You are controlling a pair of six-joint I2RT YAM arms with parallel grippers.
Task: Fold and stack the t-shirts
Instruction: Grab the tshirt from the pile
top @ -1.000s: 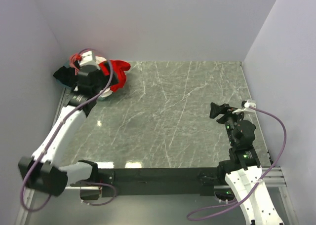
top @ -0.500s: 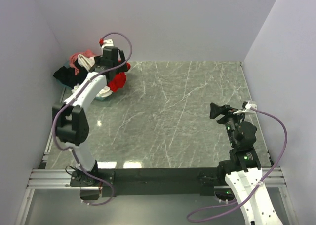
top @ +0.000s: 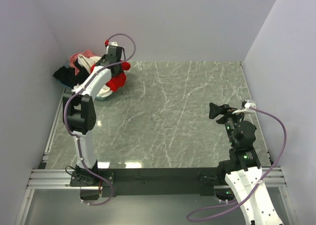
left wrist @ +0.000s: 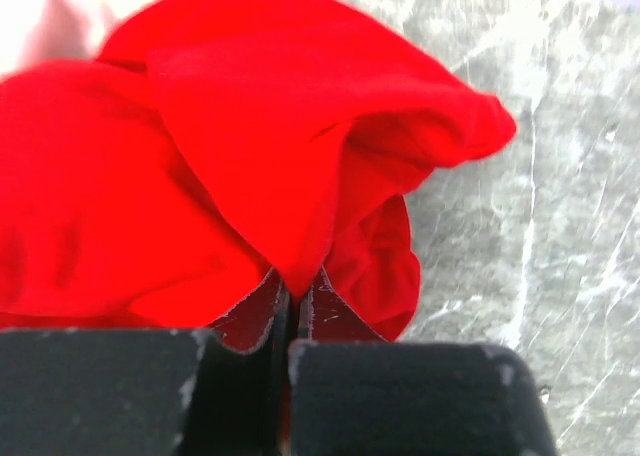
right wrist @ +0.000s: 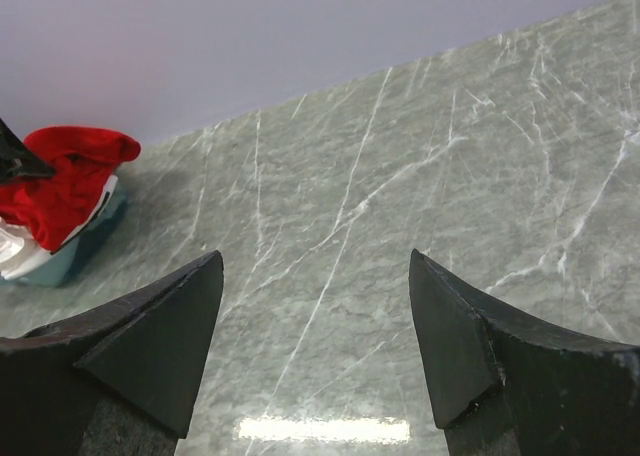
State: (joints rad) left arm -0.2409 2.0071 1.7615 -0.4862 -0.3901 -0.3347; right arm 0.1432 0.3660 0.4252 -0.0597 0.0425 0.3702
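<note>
Fold of red t-shirt (left wrist: 250, 156) pinched between left fingers (left wrist: 255, 316), right fingers (right wrist: 150, 336) spread wide, well apart

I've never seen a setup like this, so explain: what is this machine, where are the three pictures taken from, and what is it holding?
Two robot arms, left and right, are bolted at the near edge of a marbled table. One picture looks down from above; the other two come from a camera on each wrist. The left tool is shut on a red t-shirt, lying on a heap of clothes in the far left corner. The right tool hangs open above the table, holding nothing.
</note>
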